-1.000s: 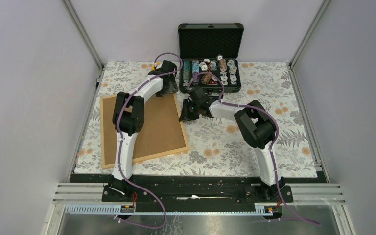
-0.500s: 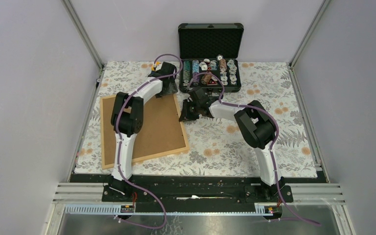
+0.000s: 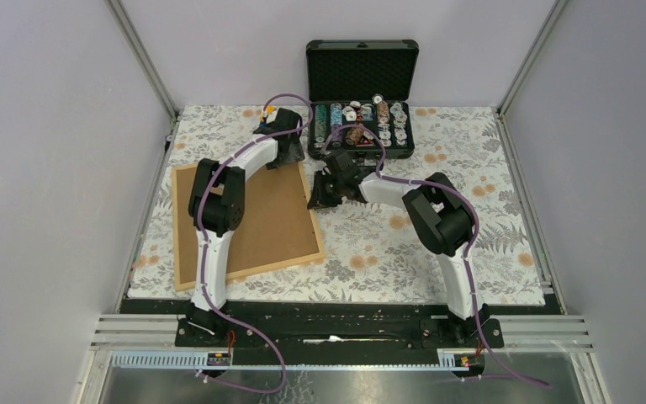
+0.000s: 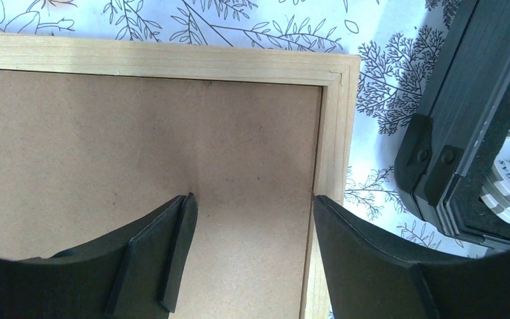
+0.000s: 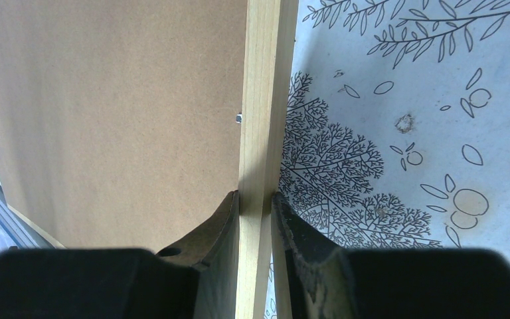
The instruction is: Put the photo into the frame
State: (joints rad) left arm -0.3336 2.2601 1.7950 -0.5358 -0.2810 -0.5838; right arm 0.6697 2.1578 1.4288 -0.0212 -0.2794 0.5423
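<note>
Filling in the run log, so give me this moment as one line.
left end effector: open, over backing board near frame corner | right end effector: shut on frame rail | photo: not in view

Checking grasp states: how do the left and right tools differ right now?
Left tool stands open over the backing board, gripping nothing; right tool is shut on the frame rail. Left sits at the frame's far corner, right along its right side. Both are at the frame.

Left arm (image 3: 252, 156) and right arm (image 3: 457, 278) are showing white links, black joints, purple cables (image 3: 203, 257); left gripper (image 4: 252, 197) and right gripper (image 5: 255, 194) are showing matte black fingers (image 4: 385, 266).
</note>
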